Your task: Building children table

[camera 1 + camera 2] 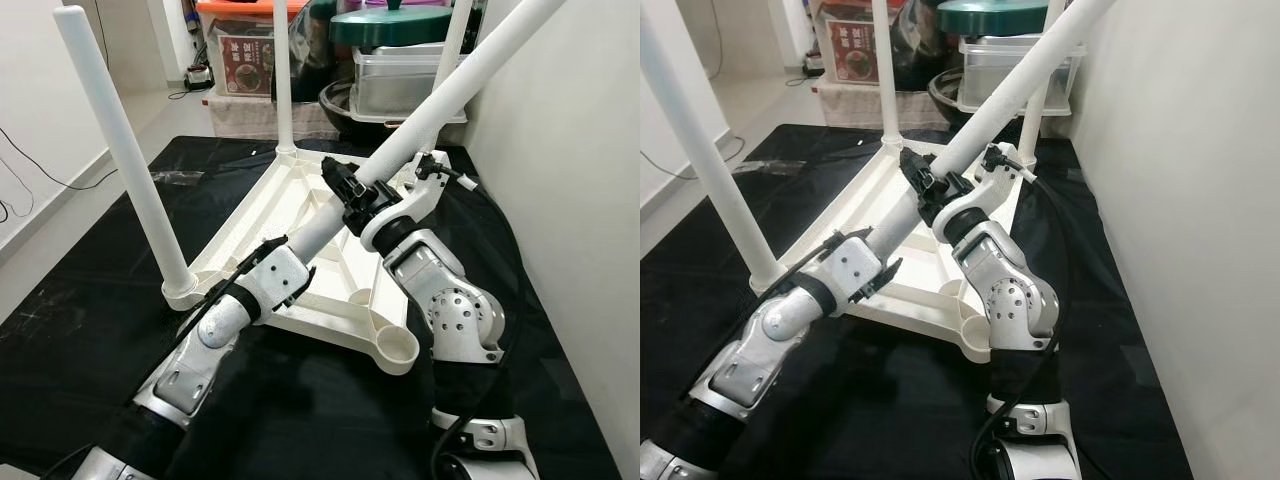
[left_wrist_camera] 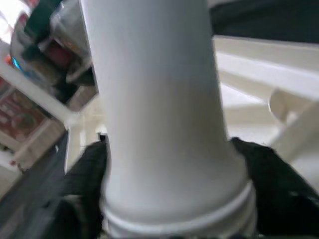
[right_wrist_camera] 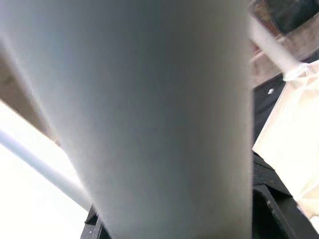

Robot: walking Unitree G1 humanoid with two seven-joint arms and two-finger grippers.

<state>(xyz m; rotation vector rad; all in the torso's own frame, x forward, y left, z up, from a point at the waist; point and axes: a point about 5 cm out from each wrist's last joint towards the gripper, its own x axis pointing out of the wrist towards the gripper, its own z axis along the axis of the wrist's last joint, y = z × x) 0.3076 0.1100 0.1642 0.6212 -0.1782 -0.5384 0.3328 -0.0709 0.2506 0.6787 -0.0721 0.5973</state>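
Gripping the loose table leg (image 1: 440, 100) with both closed claws, left gripper (image 1: 290, 250) near, right gripper (image 1: 352, 195) farther, above the upturned tabletop (image 1: 300, 205); tilted, its threaded end could miss the empty near-right socket (image 1: 395, 350).

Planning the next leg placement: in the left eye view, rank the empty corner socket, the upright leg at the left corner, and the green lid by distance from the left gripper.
1. Empty corner socket: just to the right of the left gripper, at the near corner of the tabletop.
2. Upright leg: standing at the left corner.
3. Green lid: on the containers at the back, farthest.
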